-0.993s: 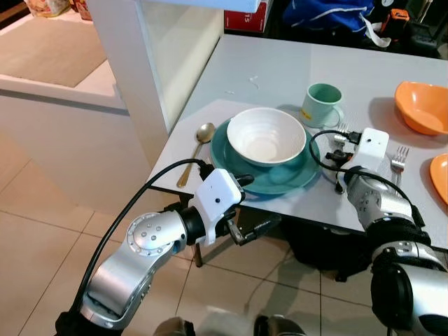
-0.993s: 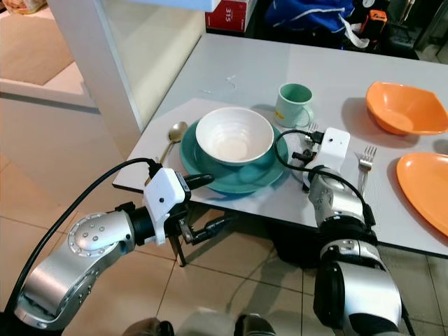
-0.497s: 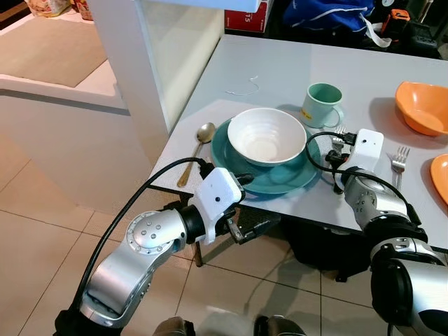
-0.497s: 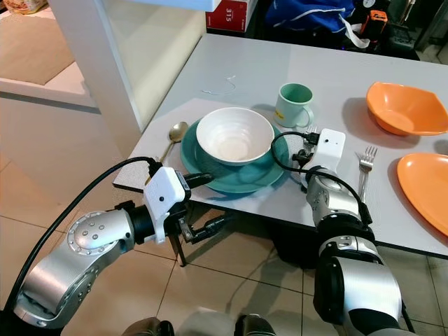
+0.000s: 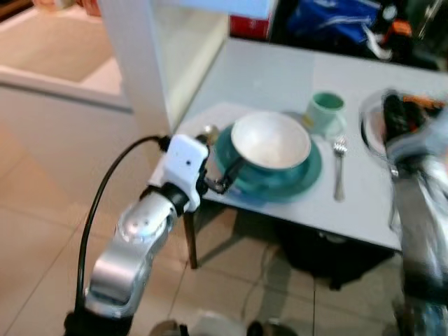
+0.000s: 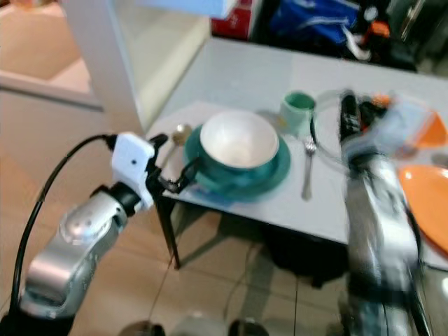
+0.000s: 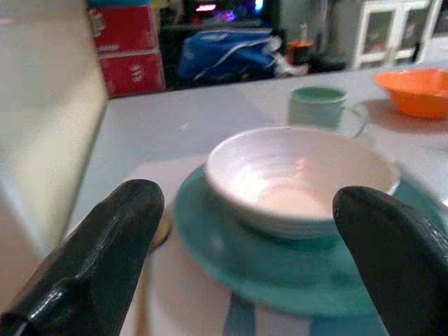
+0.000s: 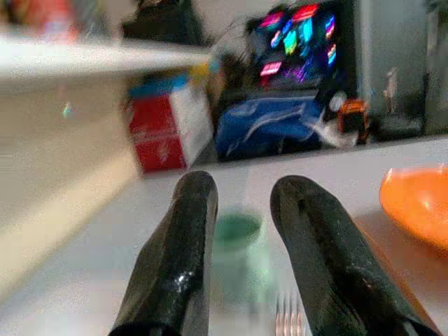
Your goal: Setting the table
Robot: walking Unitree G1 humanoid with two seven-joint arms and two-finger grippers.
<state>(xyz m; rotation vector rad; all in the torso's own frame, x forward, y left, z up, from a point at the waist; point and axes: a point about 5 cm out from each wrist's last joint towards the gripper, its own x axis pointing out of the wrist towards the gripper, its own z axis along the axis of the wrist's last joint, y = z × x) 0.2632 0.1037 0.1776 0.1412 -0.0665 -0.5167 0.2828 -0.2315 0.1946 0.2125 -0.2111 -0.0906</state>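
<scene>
A white bowl (image 5: 271,143) sits on a teal plate (image 5: 308,175) near the table's front left corner. Behind them stands a green mug (image 5: 324,110). A fork (image 5: 339,168) lies flat on the table just right of the plate. A spoon (image 5: 208,131) lies left of the plate, partly hidden by my left arm. My left gripper (image 7: 245,245) is open wide at the plate's left rim, with the bowl (image 7: 301,175) framed between its fingers (image 7: 105,259). My right arm (image 6: 371,175) is raised and blurred above the table's right side. Its gripper (image 8: 243,203) is open and holds nothing.
An orange plate (image 6: 428,210) lies at the table's right edge and an orange bowl (image 7: 416,87) further back. A white pillar (image 5: 140,77) stands close to the table's left side. Red boxes (image 7: 129,49) and a blue bag (image 7: 231,52) sit beyond the far edge.
My left gripper rose from just off the table's front edge to the plate's left rim. My right arm lifted up and away from the fork, which now lies beside the plate. The view is blurred.
</scene>
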